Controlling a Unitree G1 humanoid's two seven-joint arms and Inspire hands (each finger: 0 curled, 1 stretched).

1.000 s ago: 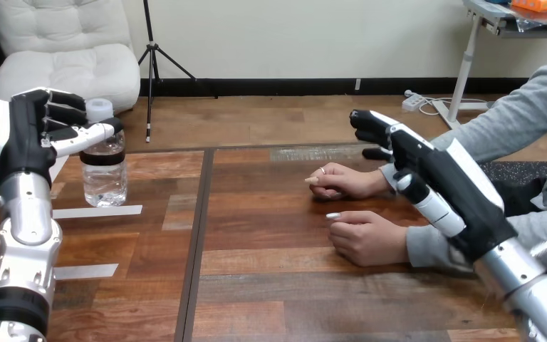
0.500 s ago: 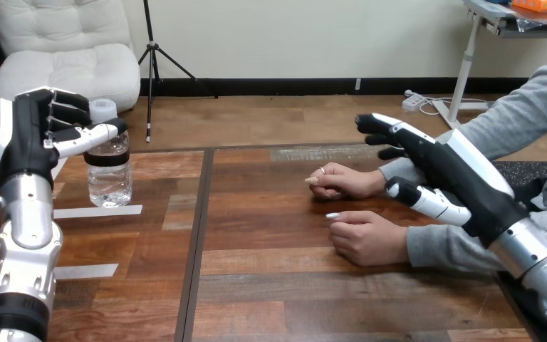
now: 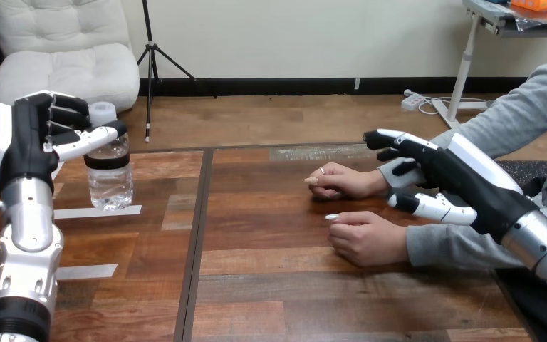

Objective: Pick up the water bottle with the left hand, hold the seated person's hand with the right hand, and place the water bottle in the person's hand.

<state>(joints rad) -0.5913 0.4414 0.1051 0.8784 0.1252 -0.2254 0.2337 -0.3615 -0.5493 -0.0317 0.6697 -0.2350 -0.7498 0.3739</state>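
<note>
Clear thin-plastic, white-capped water bottle (image 3: 109, 178) by the left edge of the wooden worktop (image 3: 271, 285) looks light and crushable, so grasp its mid-body gently; the left hand (image 3: 28, 142) grips it, and the right hand (image 3: 463, 182) is spread open.

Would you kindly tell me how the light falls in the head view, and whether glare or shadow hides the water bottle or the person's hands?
Head view: soft, even light; the water bottle carries small bright highlights, but its outline reads plainly; the person's farther hand and nearer hand throw narrow dark shadows on the table beneath them; the wood shows a mild sheen, and nothing is hidden.
</note>
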